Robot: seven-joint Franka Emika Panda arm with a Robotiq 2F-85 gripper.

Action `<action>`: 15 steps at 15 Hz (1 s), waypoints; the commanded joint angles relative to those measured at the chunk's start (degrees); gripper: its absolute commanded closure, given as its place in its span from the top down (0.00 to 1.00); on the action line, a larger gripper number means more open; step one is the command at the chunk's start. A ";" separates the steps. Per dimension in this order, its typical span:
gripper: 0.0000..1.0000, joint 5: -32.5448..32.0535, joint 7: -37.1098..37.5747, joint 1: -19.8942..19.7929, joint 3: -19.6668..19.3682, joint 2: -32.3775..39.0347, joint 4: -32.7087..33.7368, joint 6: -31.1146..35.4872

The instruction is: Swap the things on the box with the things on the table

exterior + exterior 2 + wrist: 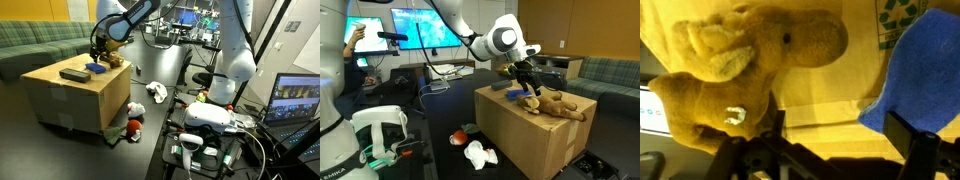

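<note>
Fingers are spread wide in the wrist view, with nothing pinched between them. The Robotiq gripper is held low over the top of the cardboard box, between a brown plush toy and a blue cloth-like item; whether either is touched cannot be told. In the wrist view the upper left is filled by the plush, the right edge by the blue item, and bare box top with a printed recycling mark is seen between them. A dark flat item, remote-like, is also laid on the box top, on the far side of the blue item from the plush and apart from it. The dark table is seen beside the box in both exterior views. A crumpled white cloth is laid on it, apart from the box. A red-and-white toy is set just beside the box's lower corner; its exact kind cannot be made out. A green couch is seen behind the box, and an open laptop on the cluttered desk near the arm base.
</note>
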 commanded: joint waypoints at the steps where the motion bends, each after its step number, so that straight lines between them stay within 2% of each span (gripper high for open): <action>1: 1.00 4.32 -0.32 -0.65 1.34 -0.27 -0.58 0.36; 5: 1.00 8.49 -1.12 -0.65 2.91 -0.01 -0.44 1.04; 15: 1.00 8.10 -1.30 0.96 3.86 -1.97 -1.62 4.56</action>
